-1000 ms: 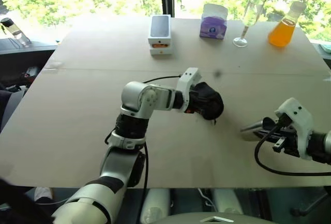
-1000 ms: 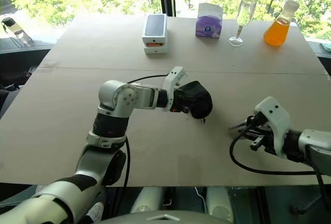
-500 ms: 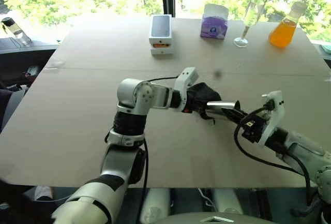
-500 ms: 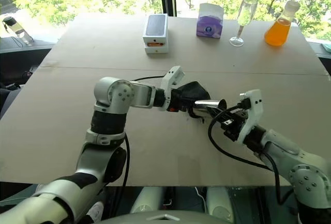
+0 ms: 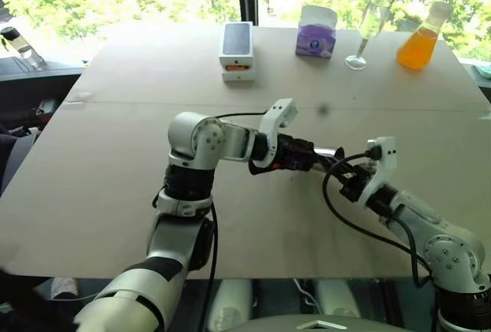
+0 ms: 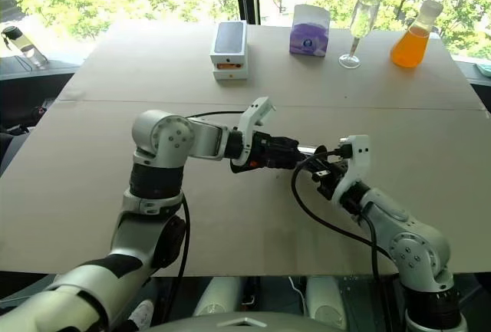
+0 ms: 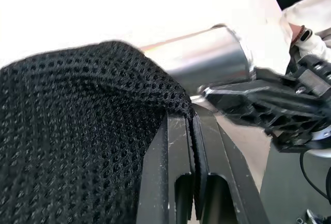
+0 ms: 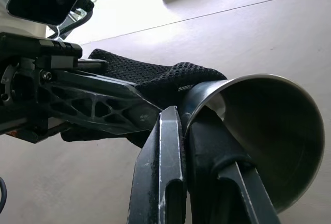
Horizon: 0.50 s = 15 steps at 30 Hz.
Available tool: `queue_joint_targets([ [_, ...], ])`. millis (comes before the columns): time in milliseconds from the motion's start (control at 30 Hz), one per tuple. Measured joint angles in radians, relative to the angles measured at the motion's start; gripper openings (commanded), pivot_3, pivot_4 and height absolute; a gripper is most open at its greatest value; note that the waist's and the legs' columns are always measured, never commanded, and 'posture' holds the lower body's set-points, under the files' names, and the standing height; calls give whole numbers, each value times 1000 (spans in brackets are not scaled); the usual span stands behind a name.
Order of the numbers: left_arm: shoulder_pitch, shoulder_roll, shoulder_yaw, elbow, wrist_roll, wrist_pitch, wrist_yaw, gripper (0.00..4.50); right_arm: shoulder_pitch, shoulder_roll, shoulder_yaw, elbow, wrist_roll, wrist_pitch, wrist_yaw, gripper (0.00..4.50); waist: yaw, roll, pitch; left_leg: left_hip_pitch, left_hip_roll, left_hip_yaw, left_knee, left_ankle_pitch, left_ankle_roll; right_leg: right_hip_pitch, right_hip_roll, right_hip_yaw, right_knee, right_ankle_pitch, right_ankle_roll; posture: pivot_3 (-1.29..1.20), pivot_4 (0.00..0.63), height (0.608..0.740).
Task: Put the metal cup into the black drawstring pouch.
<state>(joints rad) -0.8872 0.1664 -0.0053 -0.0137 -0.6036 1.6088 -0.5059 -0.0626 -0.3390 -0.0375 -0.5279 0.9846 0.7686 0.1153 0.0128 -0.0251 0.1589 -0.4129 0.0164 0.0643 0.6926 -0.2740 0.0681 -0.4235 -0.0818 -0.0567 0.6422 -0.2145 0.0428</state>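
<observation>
1. A wide tan table [image 5: 115, 194] carried everything.
2. Along its far edge stood a black-topped white box [image 5: 237, 50], a purple tissue box [image 5: 317, 31], a wine glass [image 5: 368, 31] and an orange flask [image 5: 420, 41].

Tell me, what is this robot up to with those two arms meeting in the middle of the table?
It is bagging a cup. The left gripper is shut on the edge of the black drawstring pouch, holding it just above the table. The right gripper is shut on the rim of the metal cup, which lies sideways, its closed end going into the pouch's mouth. Its open end remains outside the pouch.
</observation>
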Motion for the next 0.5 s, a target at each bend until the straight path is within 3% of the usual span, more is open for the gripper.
queue_joint_targets([
  [233, -7, -14, 92, 5, -28, 4, -2, 0, -3, 121, -63, 67, 123, -13, 32, 36, 1, 0, 0, 0, 0, 0, 0, 0, 0, 0, 0, 0, 0, 0, 0, 0, 150, 737],
  [500, -43, -141, 362, 110, -118, 4, 72, 0, -45, 229, -122, 155, 335, -12, 20, 36, 0, 1, 0, 0, 0, 0, 0, 0, 0, 0, 0, 0, 0, 0, 0, 0, 150, 737],
])
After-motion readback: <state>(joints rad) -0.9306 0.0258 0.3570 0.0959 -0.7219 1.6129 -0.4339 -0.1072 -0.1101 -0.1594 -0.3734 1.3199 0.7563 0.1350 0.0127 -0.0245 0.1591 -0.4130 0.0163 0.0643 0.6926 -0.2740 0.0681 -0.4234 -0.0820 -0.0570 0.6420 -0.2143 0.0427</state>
